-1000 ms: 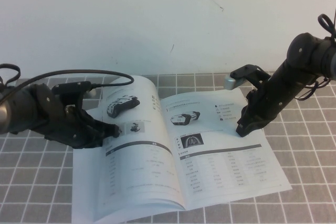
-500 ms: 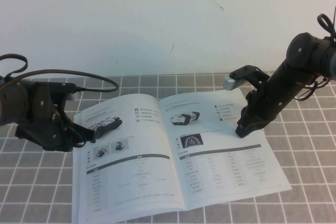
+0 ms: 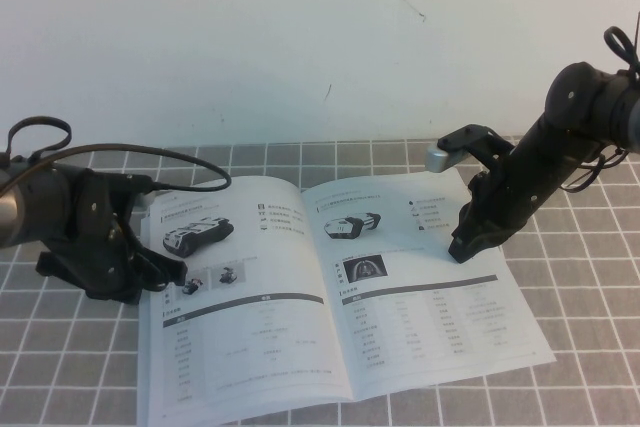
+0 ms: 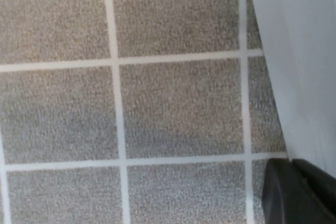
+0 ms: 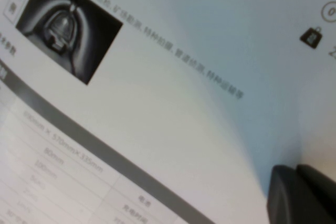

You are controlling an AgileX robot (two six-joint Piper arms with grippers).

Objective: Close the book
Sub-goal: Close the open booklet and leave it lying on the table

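Two arms reach over a grey tiled surface (image 3: 590, 287) in front of a white wall (image 3: 300, 37). Between them the book (image 3: 340, 287) lies open and flat, its spine running roughly away from the robot, both printed pages facing up. The left page carries a picture of a dark device and smaller photos; the right page carries a similar picture, a dark arched image and rows of table text.

The left gripper (image 3: 168, 273) sits low at the outer edge of the left page, just where paper meets tile. Its wrist view shows mostly bare tiles with the white page edge along one side and a dark part of the gripper in a corner; whether it is spread or pressed together, I cannot tell. A black cable (image 3: 190, 162) loops from this arm over the book's top left corner.

The right gripper (image 3: 462, 245) points down onto the right page near its outer edge, its tip touching the paper. Its state too cannot be told.
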